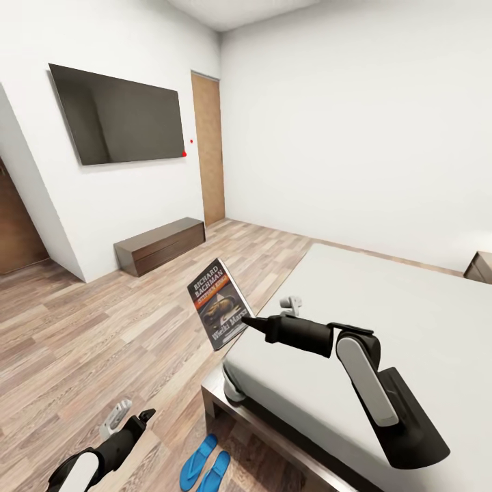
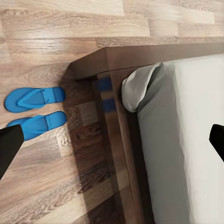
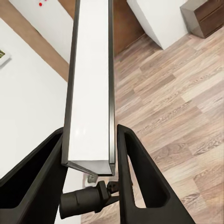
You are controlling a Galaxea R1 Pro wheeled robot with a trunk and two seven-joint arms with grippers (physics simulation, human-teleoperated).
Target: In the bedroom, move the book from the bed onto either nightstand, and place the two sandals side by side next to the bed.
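Note:
My right gripper [image 1: 250,321] is shut on the book [image 1: 217,304], a dark paperback with "RICHARD BACHMAN" lettering. It holds the book upright in the air beside the near left corner of the bed [image 1: 383,307]. In the right wrist view the book [image 3: 91,84] is edge-on, clamped between the two fingers of the right gripper [image 3: 91,161]. The two blue sandals [image 1: 203,465] lie side by side on the floor next to the bed's corner. They show again as sandals [image 2: 35,112] beside the bed frame [image 2: 140,56]. Low over the floor, my left gripper [image 1: 130,418] is open and holds nothing. A corner of the nightstand [image 1: 480,266] peeks in past the bed.
A long low dark console [image 1: 160,246] stands against the left wall under a wall-mounted TV [image 1: 119,116]. A wooden door [image 1: 208,150] is in the far corner. Wood-plank floor [image 1: 102,328] spreads left of the bed.

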